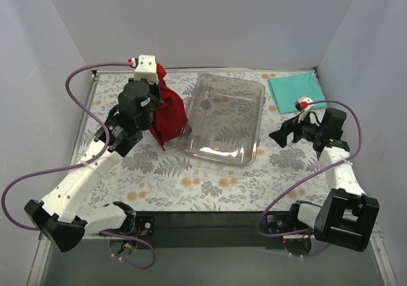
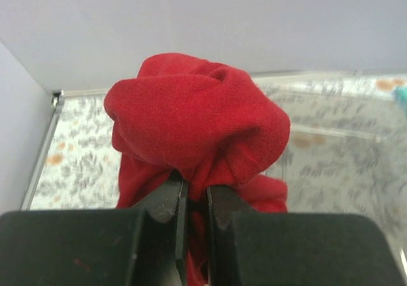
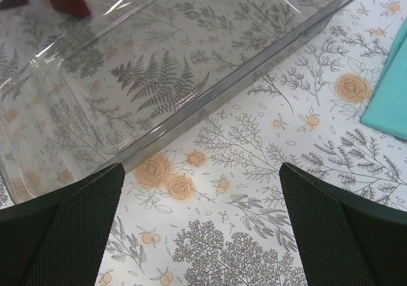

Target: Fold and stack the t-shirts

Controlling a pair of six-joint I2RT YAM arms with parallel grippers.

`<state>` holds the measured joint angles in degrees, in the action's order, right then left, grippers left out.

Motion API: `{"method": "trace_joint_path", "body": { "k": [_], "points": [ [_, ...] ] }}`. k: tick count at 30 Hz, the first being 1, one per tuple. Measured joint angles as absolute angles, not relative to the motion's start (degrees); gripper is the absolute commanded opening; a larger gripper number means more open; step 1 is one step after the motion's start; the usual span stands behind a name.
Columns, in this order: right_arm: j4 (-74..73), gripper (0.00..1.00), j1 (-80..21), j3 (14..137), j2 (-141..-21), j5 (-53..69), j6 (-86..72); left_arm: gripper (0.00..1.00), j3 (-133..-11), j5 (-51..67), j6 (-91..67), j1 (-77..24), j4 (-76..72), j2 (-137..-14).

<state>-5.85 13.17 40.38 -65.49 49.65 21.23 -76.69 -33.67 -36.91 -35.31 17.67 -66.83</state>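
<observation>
The left claw (image 2: 194,200) is clenched on the bunched dark red t-shirt (image 2: 197,114), which hangs at the bench's far left beside the clear tray (image 1: 259,117), while the right claw (image 3: 203,197) gapes empty, nearer the folded teal t-shirt (image 1: 296,89) at far right.
</observation>
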Motion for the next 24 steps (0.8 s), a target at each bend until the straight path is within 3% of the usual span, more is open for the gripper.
{"method": "trace_joint_path", "body": {
  "k": [16,22,24],
  "points": [
    [-7.29,0.89,10.72,42.26,-73.32,48.40,17.58,0.00,-56.25,-27.31,-56.40,-34.61,33.17,-50.61],
    [-6.85,0.91,3.53,49.98,-79.92,38.68,8.56,0.00,-52.53,-22.79,-63.57,-34.61,38.76,-48.34],
    [-6.68,0.91,0.62,52.25,-82.06,33.34,5.06,0.07,-51.51,-20.78,-66.02,-34.61,40.73,-47.66]
  ]
}}
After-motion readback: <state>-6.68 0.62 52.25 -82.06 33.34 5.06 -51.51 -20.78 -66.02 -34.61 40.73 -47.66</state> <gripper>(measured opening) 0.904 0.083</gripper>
